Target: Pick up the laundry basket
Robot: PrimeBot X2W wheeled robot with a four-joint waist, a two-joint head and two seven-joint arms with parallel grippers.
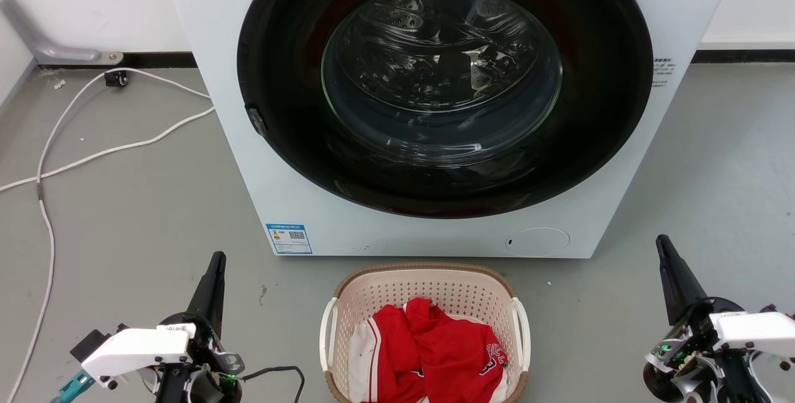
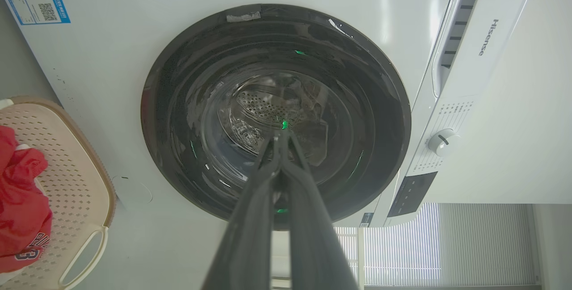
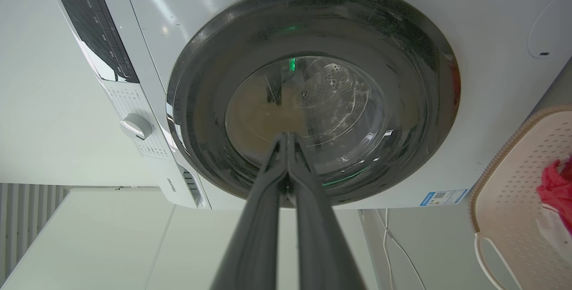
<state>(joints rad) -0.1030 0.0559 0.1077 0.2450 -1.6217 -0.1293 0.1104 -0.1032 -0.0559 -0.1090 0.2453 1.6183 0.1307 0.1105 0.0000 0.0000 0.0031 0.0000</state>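
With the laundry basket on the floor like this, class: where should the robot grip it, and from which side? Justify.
Grip the laundry basket by its white side handles: left handle with the left gripper from the left, right handle with the right gripper from the right. They are open loops on opposite walls, so the lift likely stays level.

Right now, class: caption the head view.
Left claw and right claw, shut, flank the laundry basket before the washing machine.
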